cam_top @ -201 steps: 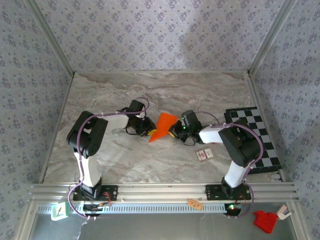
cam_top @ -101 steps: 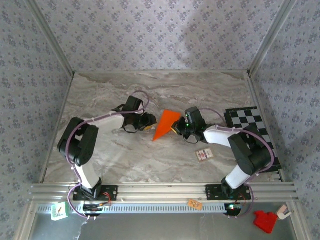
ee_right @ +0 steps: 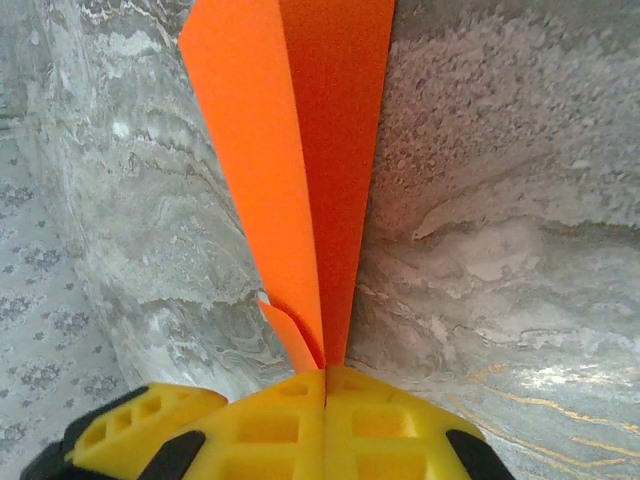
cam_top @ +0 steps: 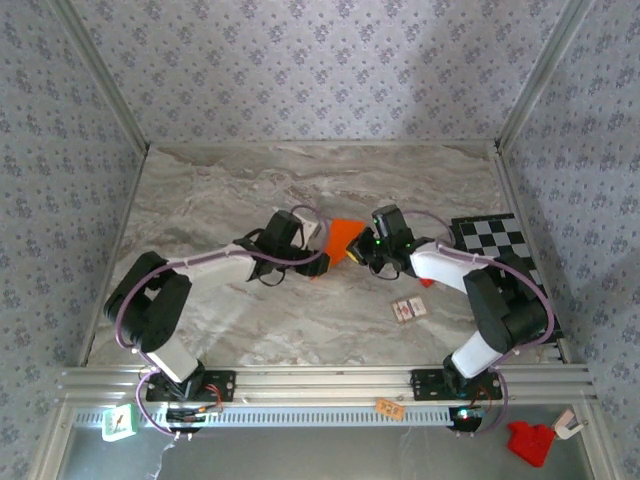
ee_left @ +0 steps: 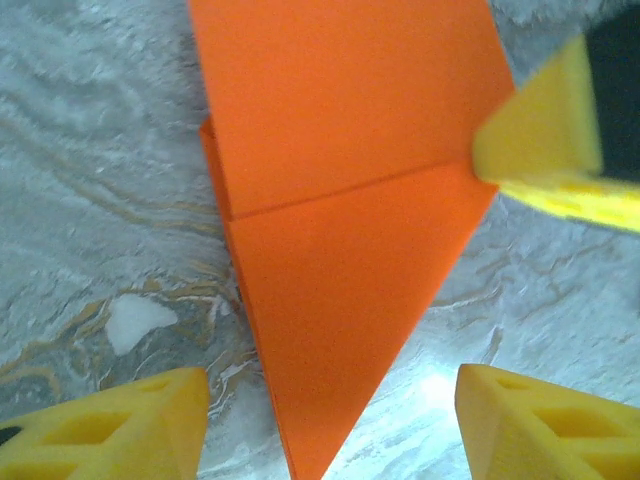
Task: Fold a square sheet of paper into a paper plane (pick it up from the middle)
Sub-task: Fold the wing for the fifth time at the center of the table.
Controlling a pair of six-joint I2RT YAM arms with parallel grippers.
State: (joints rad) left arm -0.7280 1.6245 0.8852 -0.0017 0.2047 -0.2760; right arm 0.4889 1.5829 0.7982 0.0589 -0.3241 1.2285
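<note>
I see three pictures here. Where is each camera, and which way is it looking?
Top external: above and behind, looking down on the marble table; left arm and right arm show whole.
Left wrist: on the left arm, looking down at the folded orange paper; the open left gripper straddles its tip.
Right wrist: on the right arm, looking along the paper; the right gripper is shut on it.
Shared: both wrist views show the paper.

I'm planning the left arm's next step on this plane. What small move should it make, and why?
Probably lower the left gripper and close it on the pointed tip of the orange paper. Its jaws stand open either side of that tip, while the right gripper is shut on the paper's edge, holding it steady.
</note>
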